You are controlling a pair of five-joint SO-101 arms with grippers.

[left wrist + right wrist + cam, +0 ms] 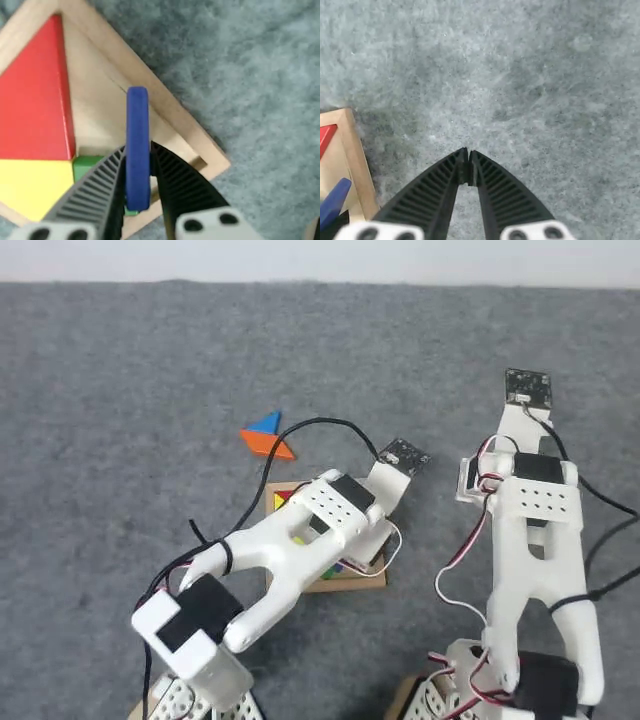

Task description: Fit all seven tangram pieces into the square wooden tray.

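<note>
Tabletop (120,390) bears a loose orange parallelogram (268,444) and blue triangle (266,424); left claw (137,147) clamps blue piece (137,117) above part-filled tray (175,125); right claw (468,152) together.

worktop (520,75): fuzzy grey cloth, rough, matt
tray (170,112): pale bare wood, smooth, matt
blue piece (137,145): smooth paint, a little shiny
red piece (35,95): smooth paint, soft shine
yellow piece (30,185): smooth paint
jaws: black plastic, ribbed, matt
arms (290,545): smooth white plastic
</note>
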